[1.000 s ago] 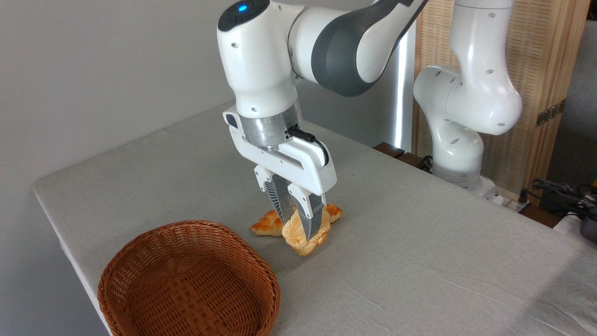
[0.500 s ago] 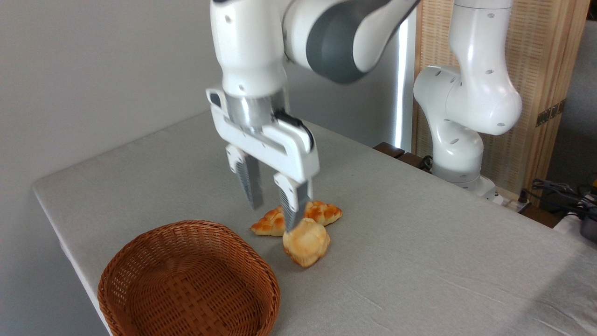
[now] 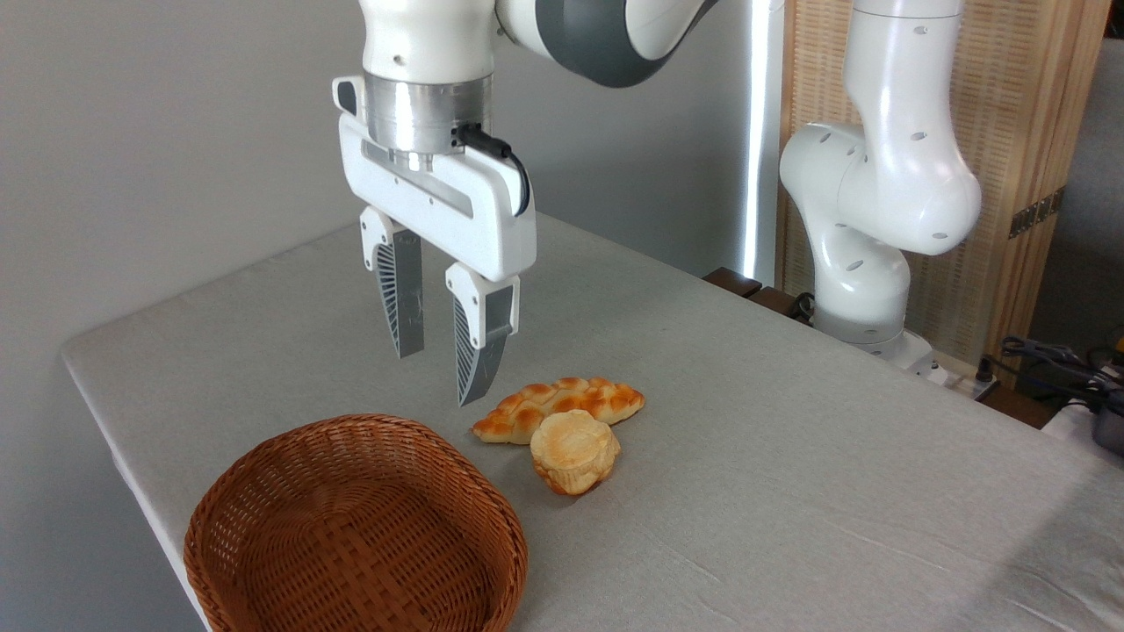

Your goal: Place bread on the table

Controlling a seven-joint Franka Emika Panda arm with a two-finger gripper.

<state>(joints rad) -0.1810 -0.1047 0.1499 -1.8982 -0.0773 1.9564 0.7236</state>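
Bread (image 3: 574, 451), a small round bun with a browned top, sits on the grey table (image 3: 790, 491), seemingly touching the braided loaf (image 3: 562, 405) behind it. Up and to the left hangs the gripper (image 3: 437, 377), its 2 fingers spread apart and holding nothing. A brown wicker basket (image 3: 356, 531) stands at the table's near-left edge.

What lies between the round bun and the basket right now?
Only bare grey table cloth separates the bun from the basket in the fixed camera view.
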